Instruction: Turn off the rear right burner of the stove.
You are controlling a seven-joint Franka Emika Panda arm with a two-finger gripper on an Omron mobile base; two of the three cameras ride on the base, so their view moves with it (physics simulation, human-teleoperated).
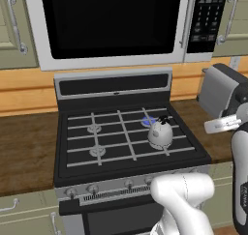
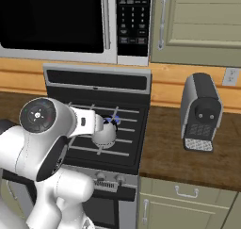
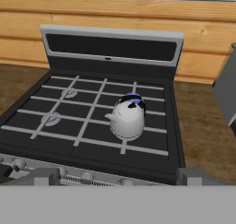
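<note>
A blue flame glows at the rear right burner [image 1: 148, 121] of the black stove [image 1: 77, 168], partly screened by the white kettle [image 1: 160, 134] that sits just in front of it on the front right grate. In the hand view the same blue ring [image 3: 133, 97] peeks over the kettle's dome. The two left burner discs [image 1: 94, 128] lie dull and unlit. The claw [image 3: 117, 178] hovers in front of the range and above its front edge, looking down and back across the cooktop; its two dark tips stand far apart at the bottom corners of that view, so the jaws read as wide and hold nothing. The move ahead likely turns on one relation: the silver knob strip [image 3: 69, 172] lies directly below and just ahead of the claw, far nearer than the flame itself. Which knob serves the rear right burner cannot be told. A grey coffee machine [image 2: 201, 112] stands on the wooden bench [image 2: 188, 162] to the right, under the microwave [image 1: 111, 23] wall.
</note>
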